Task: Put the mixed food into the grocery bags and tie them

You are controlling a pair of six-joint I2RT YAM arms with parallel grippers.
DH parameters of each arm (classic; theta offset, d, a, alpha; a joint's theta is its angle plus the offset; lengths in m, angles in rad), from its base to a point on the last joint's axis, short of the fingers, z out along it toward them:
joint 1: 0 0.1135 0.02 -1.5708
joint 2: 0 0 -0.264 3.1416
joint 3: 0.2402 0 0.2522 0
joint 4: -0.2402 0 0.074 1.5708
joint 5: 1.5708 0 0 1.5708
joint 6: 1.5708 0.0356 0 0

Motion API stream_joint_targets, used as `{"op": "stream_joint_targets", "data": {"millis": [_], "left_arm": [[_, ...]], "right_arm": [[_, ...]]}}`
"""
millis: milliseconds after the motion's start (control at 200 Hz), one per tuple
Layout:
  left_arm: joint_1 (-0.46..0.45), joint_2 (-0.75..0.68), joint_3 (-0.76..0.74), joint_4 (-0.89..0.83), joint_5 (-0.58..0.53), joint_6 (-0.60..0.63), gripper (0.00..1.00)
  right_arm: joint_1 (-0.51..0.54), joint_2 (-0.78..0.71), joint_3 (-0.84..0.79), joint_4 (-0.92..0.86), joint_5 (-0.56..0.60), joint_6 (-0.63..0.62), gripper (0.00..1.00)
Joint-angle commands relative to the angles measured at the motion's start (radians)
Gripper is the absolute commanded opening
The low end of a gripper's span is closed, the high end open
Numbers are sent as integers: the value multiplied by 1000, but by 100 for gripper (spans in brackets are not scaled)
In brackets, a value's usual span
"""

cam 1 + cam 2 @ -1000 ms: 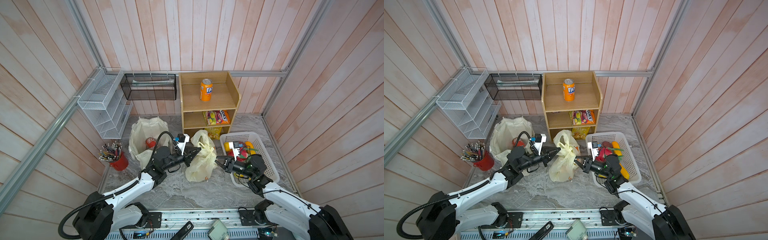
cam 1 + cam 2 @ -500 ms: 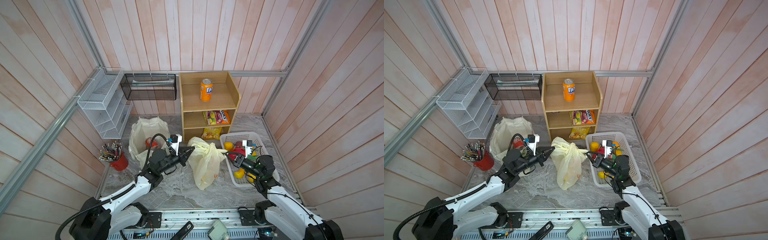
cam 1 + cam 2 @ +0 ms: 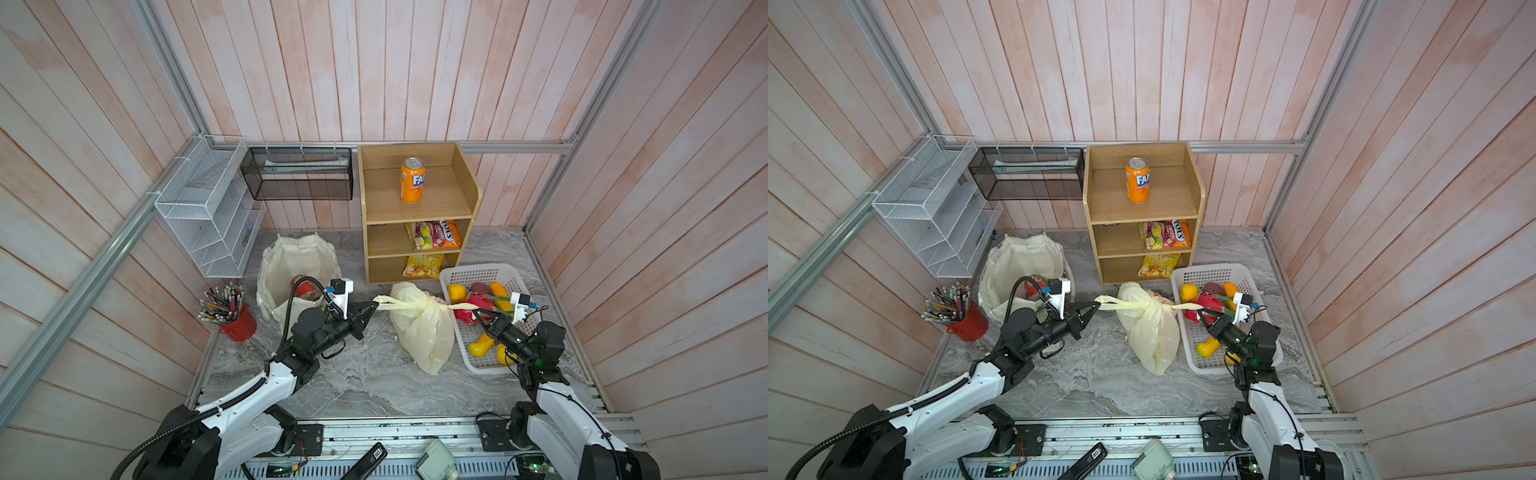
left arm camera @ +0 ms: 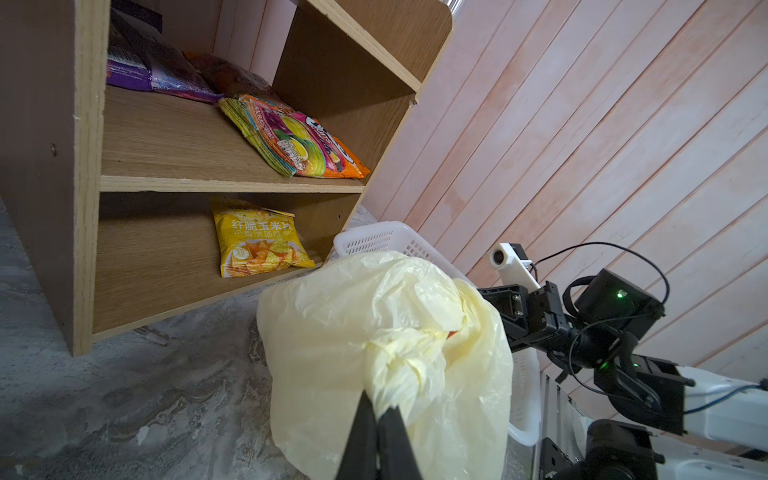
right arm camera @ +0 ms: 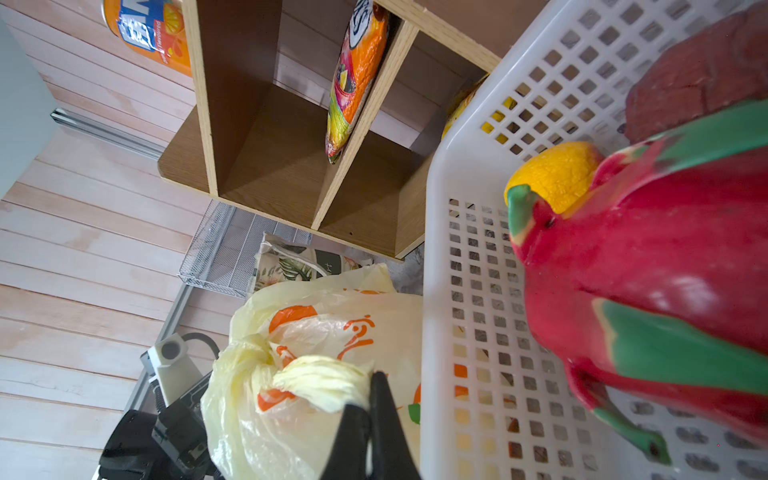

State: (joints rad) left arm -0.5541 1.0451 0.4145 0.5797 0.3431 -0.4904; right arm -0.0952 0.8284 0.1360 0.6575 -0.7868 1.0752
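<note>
strain is building on the plastic carrier bag [image 3: 424,332], sitting on the bench [image 3: 353,374] beside the basket [image 3: 482,361], as left end effector [image 3: 376,302] and right end effector [image 3: 473,310] are each pinching a taut twisted handle, so thin film may be tearing or slipping free.

Pink plank walls [image 3: 374,62] enclose a marbled grey floor [image 3: 353,382]

Marbled tabletop [image 3: 365,374]: tote [image 3: 291,266], carrier bag [image 3: 424,332], basket [image 3: 478,272].

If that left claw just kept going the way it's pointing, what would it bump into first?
Most likely the pale-yellow plastic bag itself: the left gripper is pinched shut on its twisted handle and aims at its body. Beyond the bag sits the white basket, though depth there is hard to judge.
</note>
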Motion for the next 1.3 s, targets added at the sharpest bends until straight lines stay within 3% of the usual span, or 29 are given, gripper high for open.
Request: {"op": "stream_joint_targets", "data": {"millis": [0, 150, 640, 770, 845, 960, 1295], "left_arm": [[43, -41, -24, 19, -115, -12, 0], [61, -74, -36, -2, -109, -9, 0], [73, -94, -63, -28, -127, 10, 0], [74, -80, -49, -30, -82, 24, 0], [74, -62, -23, -37, -49, 40, 0], [74, -35, 31, -59, -6, 70, 0], [38, 77, 230, -156, 127, 150, 0]], "right_arm": [[-92, -49, -48, -4, 148, 49, 0], [-193, -29, -94, 40, 79, 77, 0], [-236, 12, -147, 71, 90, 95, 0], [-239, 39, -134, 114, 54, 110, 0], [-237, 35, -77, 50, 12, 59, 0], [-190, 15, 34, -106, -15, -66, 0], [106, 49, 273, -373, 156, -273, 0]]}}
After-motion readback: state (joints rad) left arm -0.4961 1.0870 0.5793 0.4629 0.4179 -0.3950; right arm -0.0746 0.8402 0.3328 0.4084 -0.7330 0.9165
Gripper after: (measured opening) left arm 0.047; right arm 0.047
